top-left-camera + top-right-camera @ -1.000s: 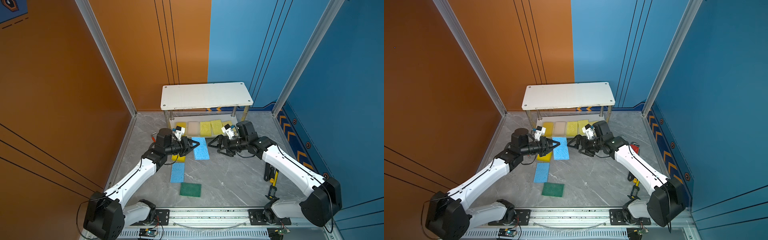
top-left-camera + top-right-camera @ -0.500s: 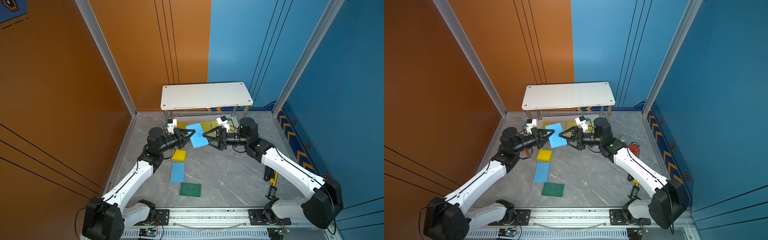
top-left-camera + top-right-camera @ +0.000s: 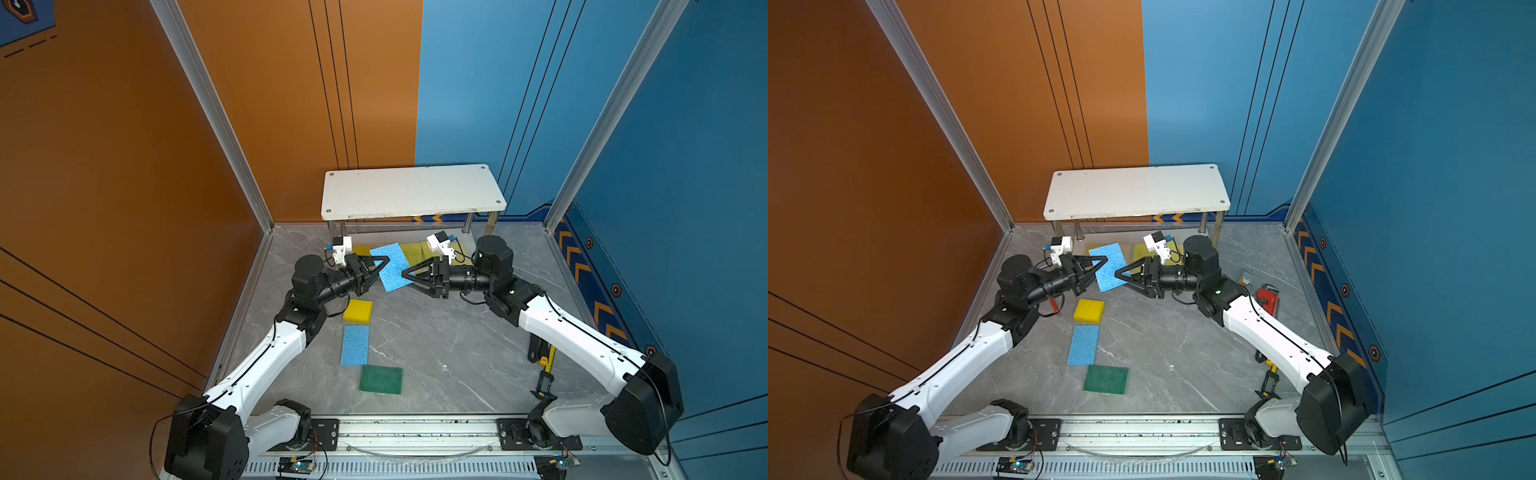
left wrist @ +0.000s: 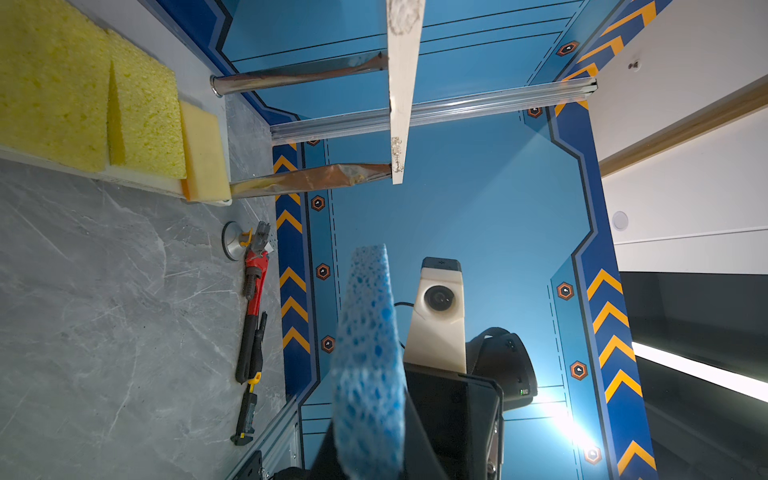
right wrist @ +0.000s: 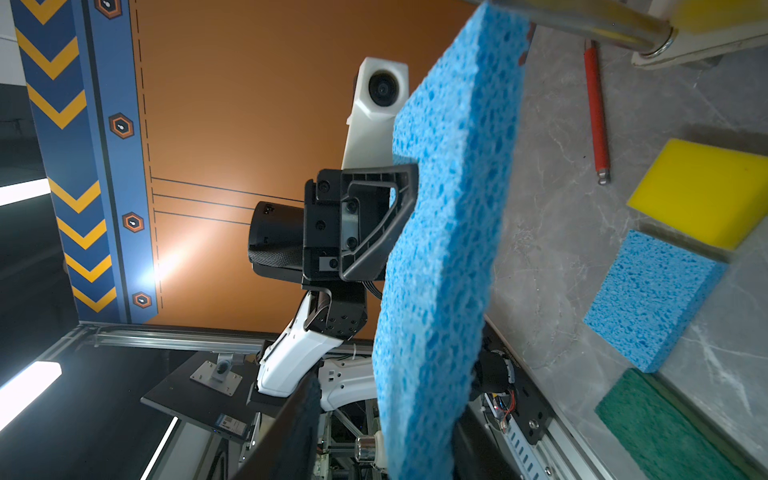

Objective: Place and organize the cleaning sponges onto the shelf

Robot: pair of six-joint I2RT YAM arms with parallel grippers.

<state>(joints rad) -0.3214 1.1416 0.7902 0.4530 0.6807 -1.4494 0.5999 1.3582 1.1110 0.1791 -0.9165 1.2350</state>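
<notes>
A blue sponge (image 3: 392, 268) (image 3: 1111, 266) hangs on edge above the floor, in front of the shelf (image 3: 411, 191). My left gripper (image 3: 380, 266) is shut on one side of it (image 4: 368, 374). My right gripper (image 3: 407, 276) straddles its opposite edge (image 5: 449, 228), open, with a gap on one side. Pale yellow sponges (image 4: 54, 83) lie on the shelf's lower board; the top board is bare. On the floor lie a bright yellow sponge (image 3: 358, 311), another blue sponge (image 3: 355, 345) and a dark green sponge (image 3: 381, 379).
A red pipe wrench (image 3: 1266, 297) and black-and-yellow tools (image 3: 544, 374) lie along the right wall. A red-handled hex key (image 5: 596, 112) rests on the floor near the left arm. Orange and blue walls close in the sides and back.
My left gripper raised the blue sponge higher and tipped it up. My right gripper swung in to its free edge and its jaws have narrowed.
</notes>
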